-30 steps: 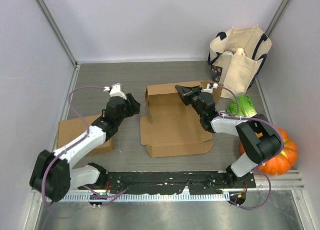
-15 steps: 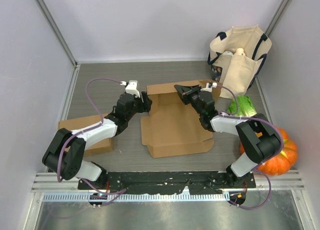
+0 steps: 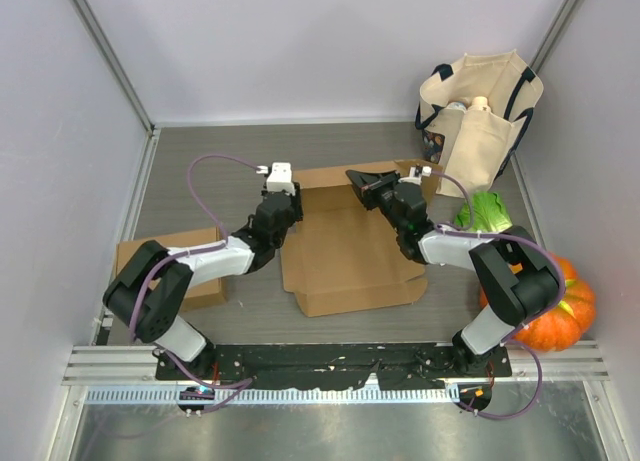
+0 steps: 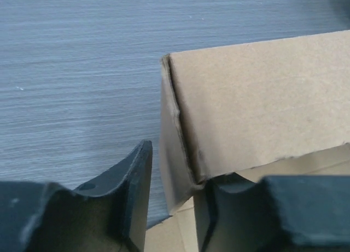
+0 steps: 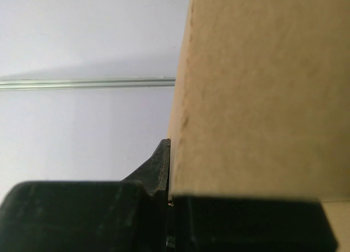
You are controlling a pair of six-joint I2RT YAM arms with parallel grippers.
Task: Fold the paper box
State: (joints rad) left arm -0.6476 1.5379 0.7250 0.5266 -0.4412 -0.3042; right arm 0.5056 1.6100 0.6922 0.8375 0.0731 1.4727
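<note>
Left tool's now on the box's back-left corner.
My left tool (image 4: 175,189) swung in from the left. It now straddles the raised back wall of the flat brown cardboard box (image 3: 345,251), mid grey table (image 3: 200,161), half spread and not pinching yet. My right tool (image 3: 358,177) stays clamped on that wall's right end, so it looks ready to fold. Box holds nothing; the beige canvas tote bag (image 3: 490,131) holds bottles.

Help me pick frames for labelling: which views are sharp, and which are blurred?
Top external: evenly lit, sharp, brown cardboard box crisp with faint shadows. Left wrist: box corner fairly sharp, near black fingers blurred. Right wrist: cardboard fills the right half, soft and grainy.
</note>
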